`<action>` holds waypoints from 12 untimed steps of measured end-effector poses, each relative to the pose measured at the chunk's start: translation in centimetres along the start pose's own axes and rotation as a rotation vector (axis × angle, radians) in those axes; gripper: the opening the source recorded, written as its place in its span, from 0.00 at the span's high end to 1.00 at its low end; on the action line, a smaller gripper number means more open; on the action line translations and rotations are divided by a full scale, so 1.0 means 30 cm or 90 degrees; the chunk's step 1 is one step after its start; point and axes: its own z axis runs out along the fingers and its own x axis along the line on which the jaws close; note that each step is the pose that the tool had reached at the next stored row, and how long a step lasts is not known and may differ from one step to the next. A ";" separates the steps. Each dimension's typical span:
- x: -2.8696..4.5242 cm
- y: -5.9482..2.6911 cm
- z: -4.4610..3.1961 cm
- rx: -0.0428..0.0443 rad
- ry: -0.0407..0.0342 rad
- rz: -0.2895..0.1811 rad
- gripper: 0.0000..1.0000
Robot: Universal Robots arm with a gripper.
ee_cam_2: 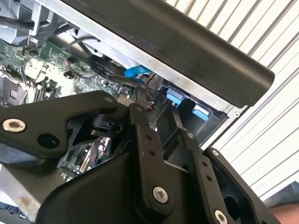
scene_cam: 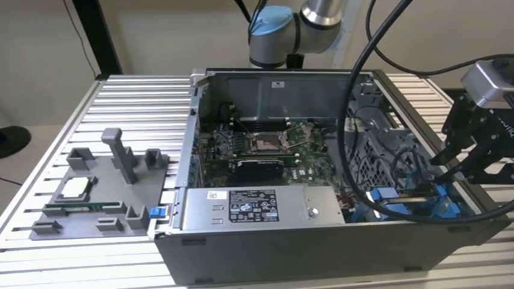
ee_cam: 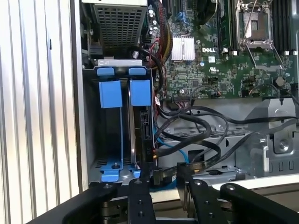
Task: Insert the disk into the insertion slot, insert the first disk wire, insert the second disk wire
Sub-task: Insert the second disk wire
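Note:
In the first wrist view the disk stands on edge inside the insertion slot, a grey metal bay with blue fittings. My gripper sits at the near end of that bay. A black wire connector shows in the gap between its two black fingers. A blue wire runs close by it. In the second wrist view the gripper is open and empty just above the bay. In the exterior view the gripper hangs over the case's corner on that view's right.
The open computer case lies on a slatted metal table. Inside are the motherboard, a grey power supply box and a tangle of black cables beside the bay. A grey parts fixture stands at the exterior view's left.

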 end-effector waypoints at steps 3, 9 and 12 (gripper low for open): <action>0.001 -0.003 0.006 -0.0035 0.0051 0.000 0.00; 0.003 -0.005 0.015 -0.0037 0.0116 -0.003 0.00; 0.003 -0.005 0.015 -0.0039 0.0118 -0.003 0.00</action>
